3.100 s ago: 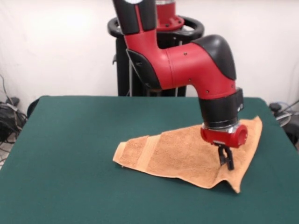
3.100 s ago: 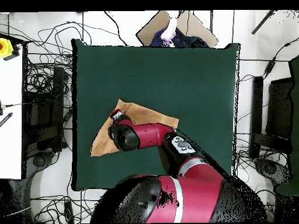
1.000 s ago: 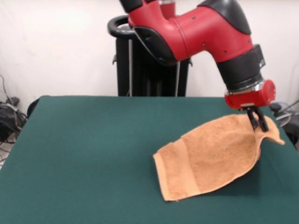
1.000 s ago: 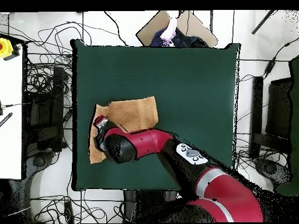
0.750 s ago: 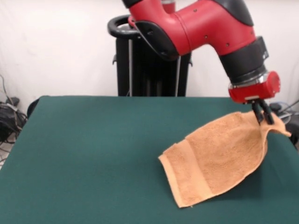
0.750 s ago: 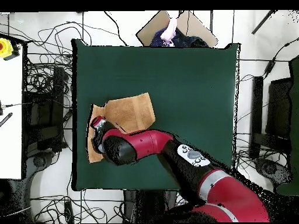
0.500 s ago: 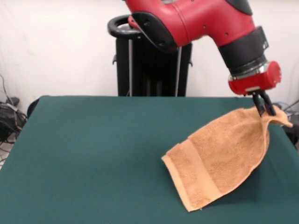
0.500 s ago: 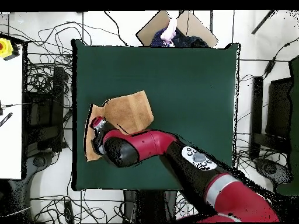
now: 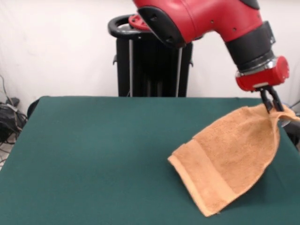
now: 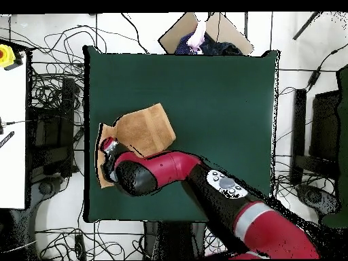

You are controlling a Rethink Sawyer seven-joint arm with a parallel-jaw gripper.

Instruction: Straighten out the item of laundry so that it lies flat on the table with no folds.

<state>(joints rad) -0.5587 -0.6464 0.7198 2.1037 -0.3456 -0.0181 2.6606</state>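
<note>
I had dragged the peach terry-cloth towel (image 9: 229, 157) further toward the dark green felt table (image 9: 93, 154) edge, fingers (image 9: 272, 104) pinching its raised corner, unfolding it.

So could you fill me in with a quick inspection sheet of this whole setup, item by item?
Surface: dark green table, one large plain top.
Job's thing: peach towel, one corner lifted near the table's edge, the rest draped down onto the table, striped band at its low end; not flat.
Clutter: nothing seen on the table.
Gripper: gripper shut on the towel's raised corner.
Cables: many loose cables on the floor around the table.
Surroundings: black pedestal against a white wall; cardboard piece beyond the table's edge.
</note>
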